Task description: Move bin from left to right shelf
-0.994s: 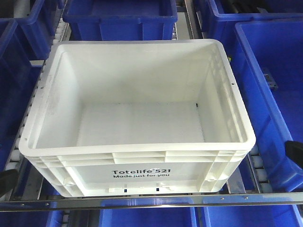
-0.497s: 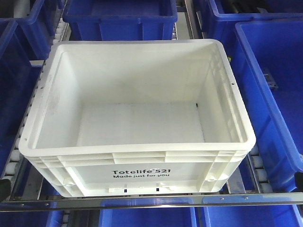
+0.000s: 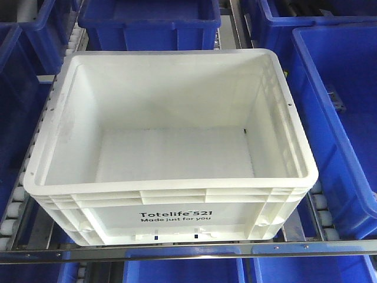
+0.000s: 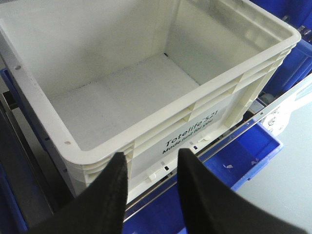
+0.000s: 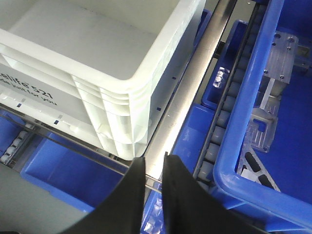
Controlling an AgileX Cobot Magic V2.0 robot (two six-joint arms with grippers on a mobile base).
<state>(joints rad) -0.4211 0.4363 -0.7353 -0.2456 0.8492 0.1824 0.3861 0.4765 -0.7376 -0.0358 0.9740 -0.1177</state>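
Blue plastic bins crowd every side of the white bin [image 3: 171, 141], which sits empty on a roller track with its "Totelife 521" print facing the front rail [image 3: 188, 252]. One blue bin [image 3: 150, 20] stands behind it, another large blue bin [image 3: 341, 118] lies just beside its right wall, and more blue bins show below the rail. Metal brackets [image 5: 270, 102] lie inside the bin at the right.

Seen from the left wrist, the left gripper [image 4: 148, 168] has its two black fingers [image 4: 114, 187] parted by a moderate gap, with nothing between them. It hangs just in front of the white bin's front left corner, near the ribbed rim but apart from it, angled down toward the printed side.

Seen from the right wrist, the right gripper [image 5: 153, 168] shows a narrow gap between its fingers, also holding nothing. Ahead of its tips are the white bin's front right corner and the metal side rail [image 5: 190, 87]; the roller strip [image 5: 226, 112] lies to the tips' right. Neither gripper touches the bin.
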